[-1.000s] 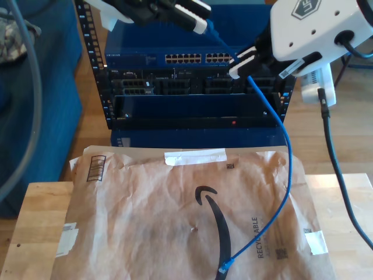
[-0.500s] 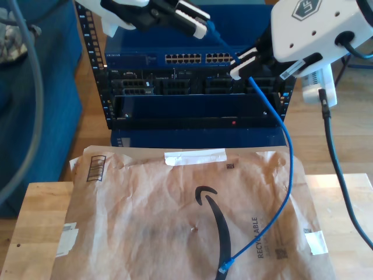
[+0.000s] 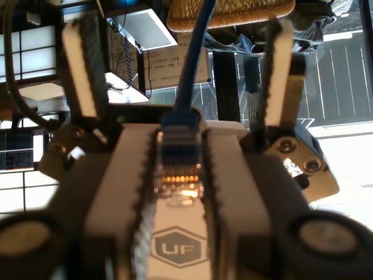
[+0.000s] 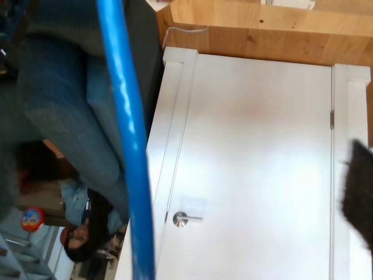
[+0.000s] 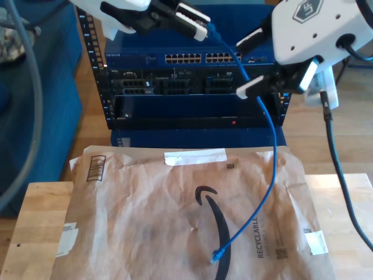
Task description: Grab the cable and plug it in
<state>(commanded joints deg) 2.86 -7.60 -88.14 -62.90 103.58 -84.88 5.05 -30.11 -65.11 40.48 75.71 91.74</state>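
First wrist view: the cable's (image 3: 187,64) clear-blue plug (image 3: 178,153) sits pinched between the pressed-together pads of my first gripper (image 3: 179,131). Its gold contacts face back toward the palm, and the cord leaves past the fingertips. In the exterior view the cord runs on from my first gripper (image 5: 198,28) and passes between the spread fingers of my second gripper (image 5: 249,64), seemingly touching neither. From there it hangs down to its free plug (image 5: 217,255), which lies on the brown paper mailer (image 5: 145,216) on the wooden table (image 5: 35,221).

The grab looks done and the plugging-in not yet begun. The switch's port row (image 5: 198,58) lies behind and below both sets of fingertips.

Since the held plug points into the palm, the next move probably calls for a regrip. My second gripper would close on the cord just beyond the first's fingertips, so the plug can be turned toward a port.
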